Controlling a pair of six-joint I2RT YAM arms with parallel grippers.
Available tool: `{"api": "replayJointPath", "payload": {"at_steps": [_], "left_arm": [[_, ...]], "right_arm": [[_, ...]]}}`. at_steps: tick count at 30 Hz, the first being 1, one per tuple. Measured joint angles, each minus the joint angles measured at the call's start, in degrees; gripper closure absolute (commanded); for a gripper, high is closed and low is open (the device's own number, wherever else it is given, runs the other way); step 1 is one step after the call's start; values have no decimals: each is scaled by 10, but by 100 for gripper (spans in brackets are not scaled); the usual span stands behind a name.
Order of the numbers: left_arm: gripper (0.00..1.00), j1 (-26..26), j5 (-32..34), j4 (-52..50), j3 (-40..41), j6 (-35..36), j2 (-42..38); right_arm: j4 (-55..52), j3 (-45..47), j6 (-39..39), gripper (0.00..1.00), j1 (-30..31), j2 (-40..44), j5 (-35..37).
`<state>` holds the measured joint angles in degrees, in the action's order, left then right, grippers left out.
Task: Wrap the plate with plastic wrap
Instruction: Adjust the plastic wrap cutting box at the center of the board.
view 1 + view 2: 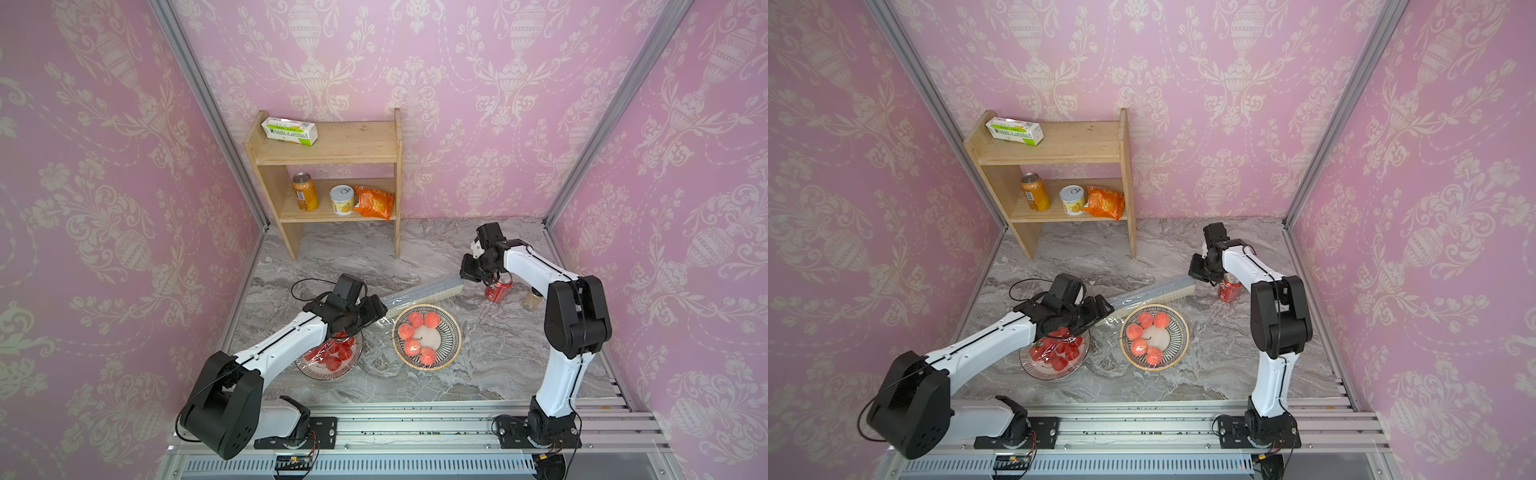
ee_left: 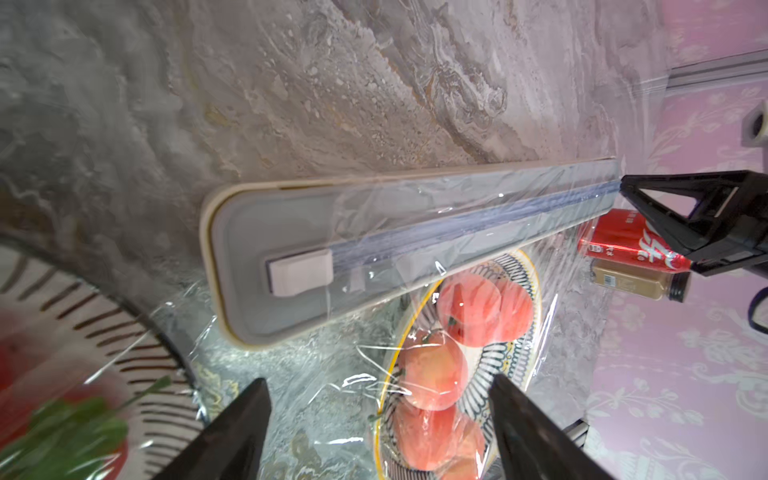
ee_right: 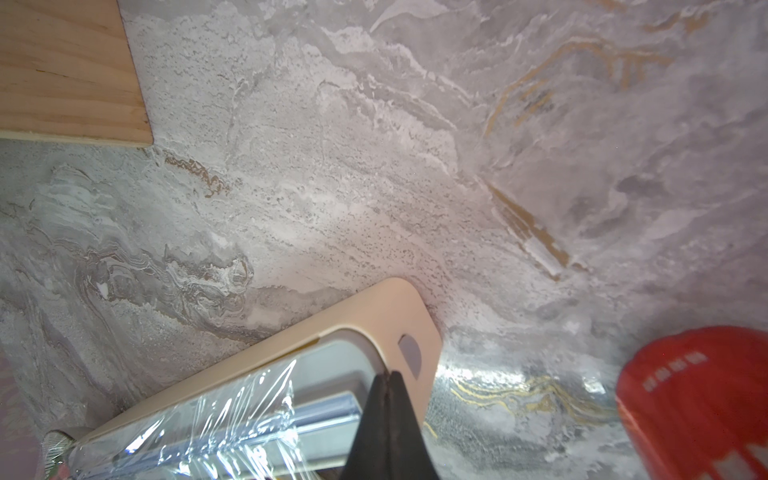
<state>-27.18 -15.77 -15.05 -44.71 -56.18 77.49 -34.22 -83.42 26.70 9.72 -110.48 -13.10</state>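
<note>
Two grippers: left gripper (image 2: 378,378) wide open, empty, just beside the box (image 1: 432,289); right gripper (image 3: 388,374) closed, tips on box end. Wrap (image 2: 324,386) drapes from box over plate (image 1: 451,336). Likely flimsy, clingy; pinch a loose edge.

White lettering on the red can (image 2: 615,243) cannot be read.

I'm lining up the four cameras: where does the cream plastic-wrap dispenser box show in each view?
A top view: the dispenser box lies mid-table, slanted, just behind the peach plate.
A top view: again near mid-picture, same slant.
Left wrist: it runs across mid-picture, plastic wrap over it.
Right wrist: it slants from its rounded end, near lower middle, down to the lower left corner.
Shared landmark: the red can beside the box's end.
</note>
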Motion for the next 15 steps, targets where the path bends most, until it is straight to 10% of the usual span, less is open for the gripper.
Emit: {"api": "replayJointPath", "payload": {"at_steps": [15], "left_arm": [[16, 55, -21, 82, -50, 7, 139]], "right_arm": [[-6, -1, 0, 95, 0, -1, -3]]}}
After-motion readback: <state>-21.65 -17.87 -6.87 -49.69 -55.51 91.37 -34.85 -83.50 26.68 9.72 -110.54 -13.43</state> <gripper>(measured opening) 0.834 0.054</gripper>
